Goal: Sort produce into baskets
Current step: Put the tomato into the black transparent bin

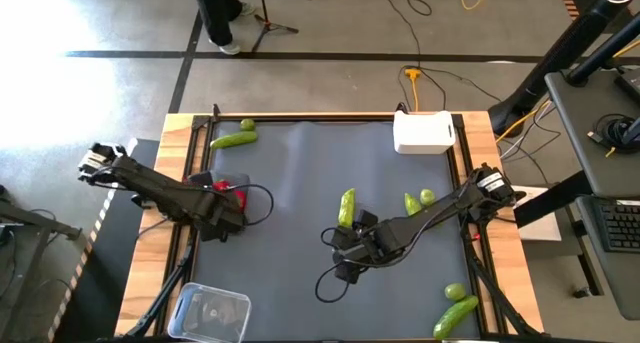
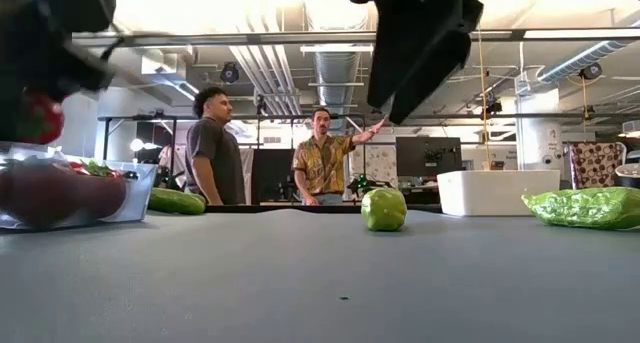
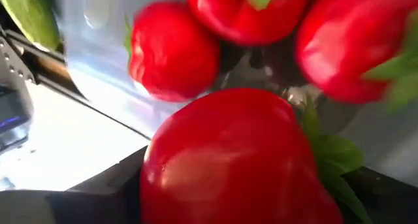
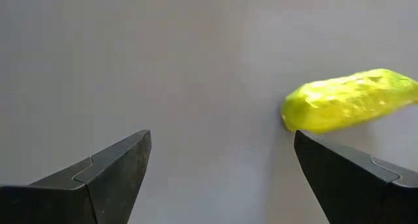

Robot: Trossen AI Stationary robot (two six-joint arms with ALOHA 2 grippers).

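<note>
My left gripper is shut on a round red piece with a green top. It holds the piece over a clear-walled basket at the mat's left side. Other red pieces lie in that basket. My right gripper hangs open above the bare mat at mid-table. A long green cucumber-like piece lies on the mat just beyond one of its fingers. An opaque white box stands at the far right, and a clear tub at the near left corner. My left gripper holds the round red piece by its body, between the two dark fingers that show on either side of it. The fingers slant down from the table's left. The piece hangs clear above the basket, its green top turned sideways.
A cucumber piece and a lime-green ball lie at the far left. A green piece and a ball lie right of centre. Another ball and cucumber are near right. Two people stand beyond the table.
</note>
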